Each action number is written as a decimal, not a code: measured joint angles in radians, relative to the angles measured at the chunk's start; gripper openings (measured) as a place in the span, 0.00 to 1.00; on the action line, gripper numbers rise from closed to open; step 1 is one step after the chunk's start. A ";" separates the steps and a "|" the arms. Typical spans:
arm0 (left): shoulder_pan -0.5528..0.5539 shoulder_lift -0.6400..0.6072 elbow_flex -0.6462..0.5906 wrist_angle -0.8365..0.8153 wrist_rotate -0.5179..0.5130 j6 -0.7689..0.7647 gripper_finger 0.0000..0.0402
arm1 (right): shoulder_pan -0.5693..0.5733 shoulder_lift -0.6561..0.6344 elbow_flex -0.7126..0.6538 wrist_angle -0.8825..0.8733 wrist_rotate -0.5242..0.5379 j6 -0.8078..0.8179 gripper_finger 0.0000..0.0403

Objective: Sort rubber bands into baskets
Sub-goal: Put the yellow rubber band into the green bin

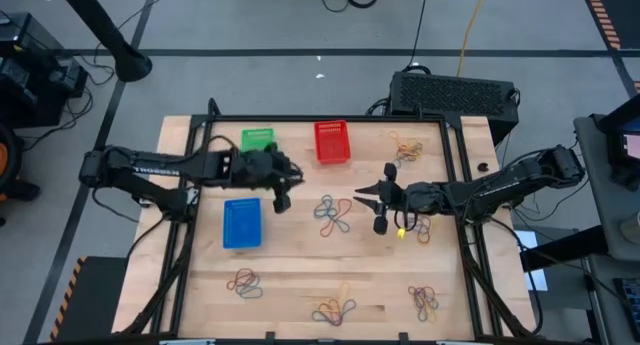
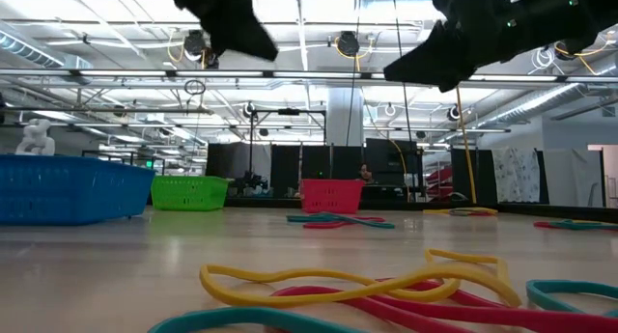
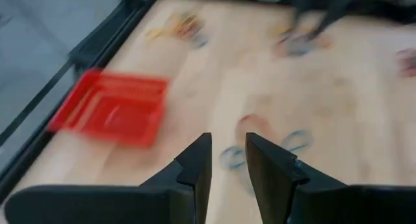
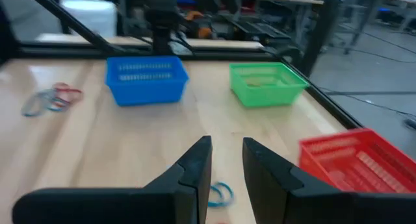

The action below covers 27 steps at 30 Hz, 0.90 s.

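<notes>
The left arm reaches in level, "TROSSEN" on its link, left gripper (image 1: 283,185) jaws narrow, empty, between the green basket (image 1: 257,139) and blue basket (image 1: 241,223). The right gripper (image 1: 374,200) jaws are narrow, empty; rubber bands (image 1: 334,213) lie just ahead on the surface (image 1: 300,265), the red basket (image 1: 332,142) off to the side.

1. Only readable text I can spot: white lettering on the left arm (image 1: 150,170) in the high view, looks like "TROSSEN".
2. Nothing legible on the baskets, the table, or in the room behind.
</notes>
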 joint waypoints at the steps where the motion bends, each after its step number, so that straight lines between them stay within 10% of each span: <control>1: -0.028 0.003 0.000 0.021 -0.003 0.000 0.25 | 0.000 0.000 0.000 0.009 -0.022 0.001 0.20; 27: -0.447 0.536 0.032 0.626 0.052 -0.036 0.26 | 0.165 0.000 0.046 0.130 -0.324 0.101 0.20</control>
